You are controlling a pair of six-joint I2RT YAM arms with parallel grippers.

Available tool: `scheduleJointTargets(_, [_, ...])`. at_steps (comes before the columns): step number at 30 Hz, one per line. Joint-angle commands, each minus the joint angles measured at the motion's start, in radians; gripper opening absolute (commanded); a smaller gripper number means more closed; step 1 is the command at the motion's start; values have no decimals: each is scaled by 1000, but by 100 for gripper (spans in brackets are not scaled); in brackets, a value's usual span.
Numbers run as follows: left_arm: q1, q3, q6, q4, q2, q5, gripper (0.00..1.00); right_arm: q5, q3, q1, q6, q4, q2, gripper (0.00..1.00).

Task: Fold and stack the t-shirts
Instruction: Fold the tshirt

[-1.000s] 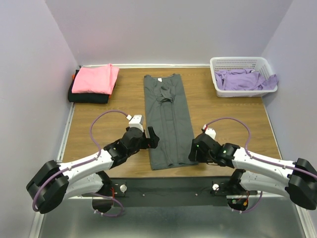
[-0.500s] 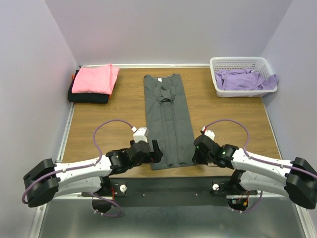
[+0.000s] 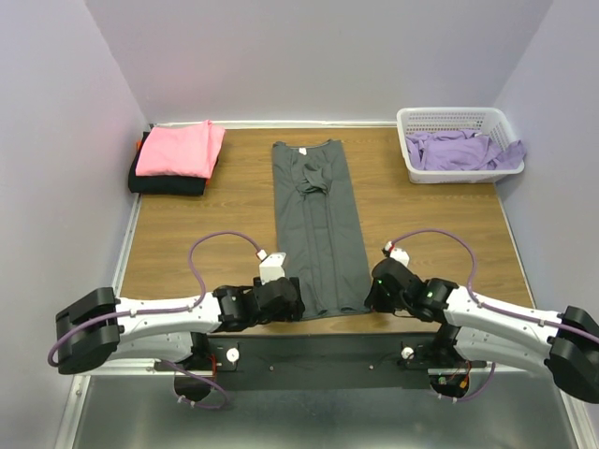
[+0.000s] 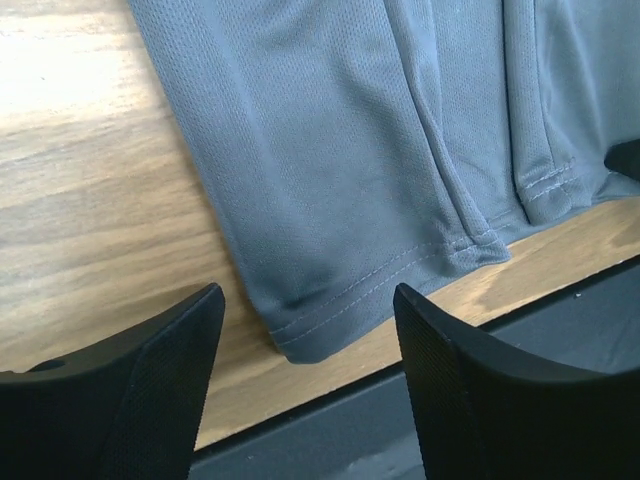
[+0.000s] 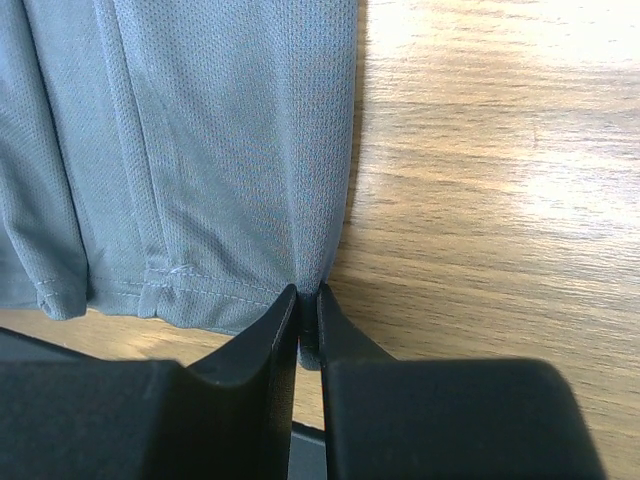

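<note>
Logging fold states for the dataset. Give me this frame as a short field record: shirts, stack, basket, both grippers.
grey t-shirt: flat on the table, folded into a long strip, hem toward the arms
left gripper: open, jaws either side of the hem's left corner
right gripper: shut on the hem's right corner
stack: pink t-shirt folded on black t-shirt, far left
basket: far right, lavender t-shirts inside, one hanging over the rim
pending: crosswise fold of the strip

A grey shirt (image 3: 316, 229) lies in a long strip — left gripper (image 3: 284, 301) and right gripper (image 3: 379, 295) at its near corners; pink shirt (image 3: 180, 148) atop black shirt (image 3: 167, 184), far left.
</note>
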Motion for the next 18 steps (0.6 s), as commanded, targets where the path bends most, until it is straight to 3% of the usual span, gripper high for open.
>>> scheduleJointTargets(1, [-16,42,-51,-78,22,-37,73,-20,-22,6,2,5,-31,19])
scheduleJointTargets(9, [-27,69,-82,-102,94,-31,47,-34,-31,6,-11,17,-54,20])
scheduleJointTargets(18, [-62,92,-121,-130,162,-8,42,-42,-37,8,-16,19,-72,20])
